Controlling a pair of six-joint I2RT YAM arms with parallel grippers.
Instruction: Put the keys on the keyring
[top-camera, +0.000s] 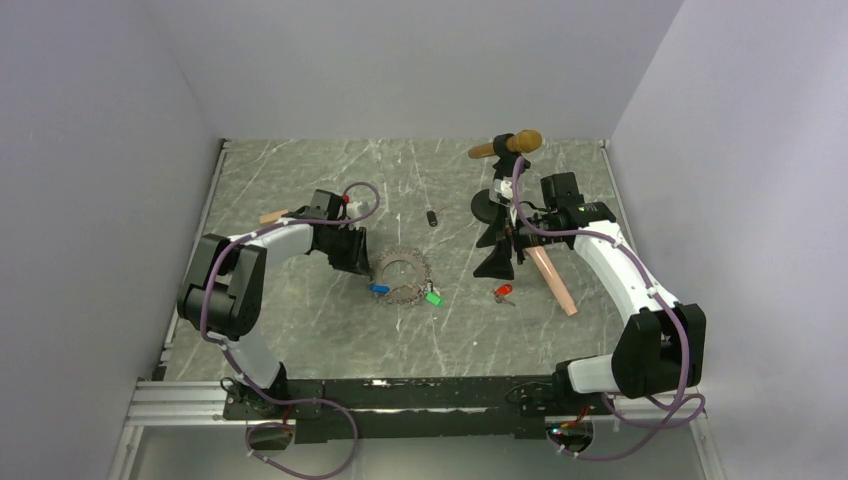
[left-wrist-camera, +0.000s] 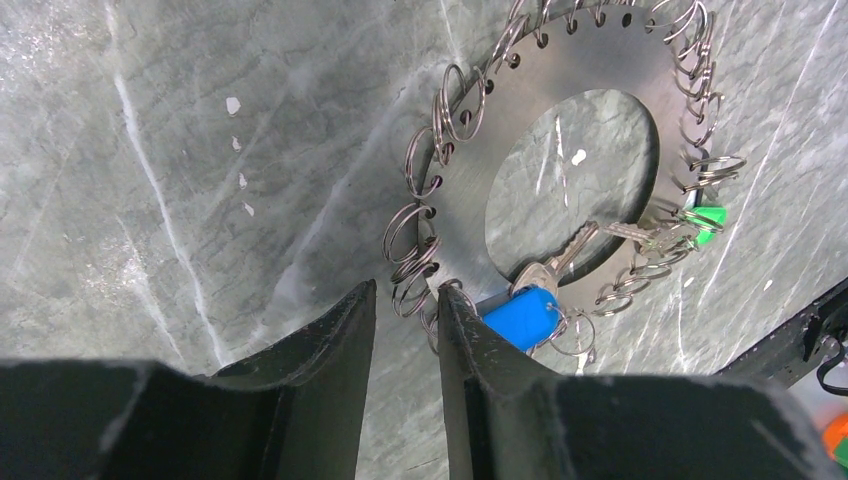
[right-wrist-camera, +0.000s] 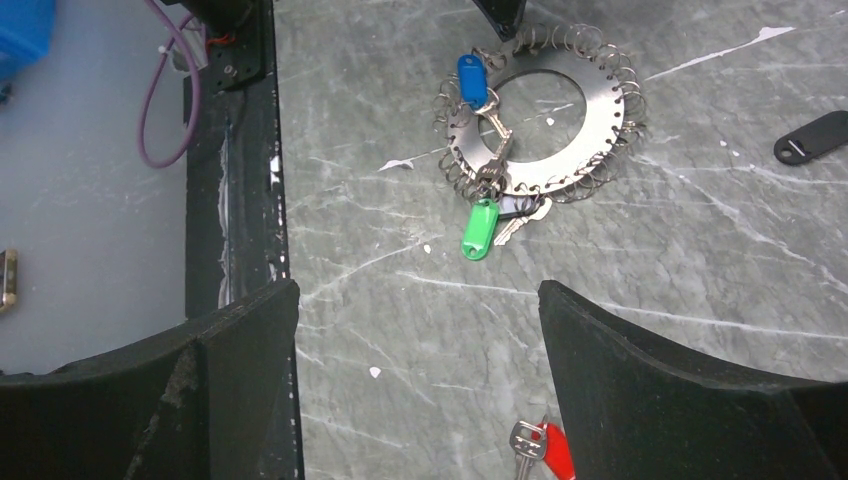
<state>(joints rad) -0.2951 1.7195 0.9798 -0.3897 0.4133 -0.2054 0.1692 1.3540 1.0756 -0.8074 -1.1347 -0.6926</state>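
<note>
The left gripper (left-wrist-camera: 405, 300), jaws narrowly parted, stood at the left rim of the keyring (left-wrist-camera: 470, 190), lying flat on the table (top-camera: 300, 330). The ring looked light, stiff and slippery, best taken by its springy wire loops (left-wrist-camera: 408, 235). The right gripper (right-wrist-camera: 415, 320) gaped above the red-tagged key (right-wrist-camera: 548, 450).

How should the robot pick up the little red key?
Probably by its red tag, straight down from above, pinching across its narrow sides. The key lies flat on the table, alone, and the plastic tag looks thicker than the thin metal blade.
</note>
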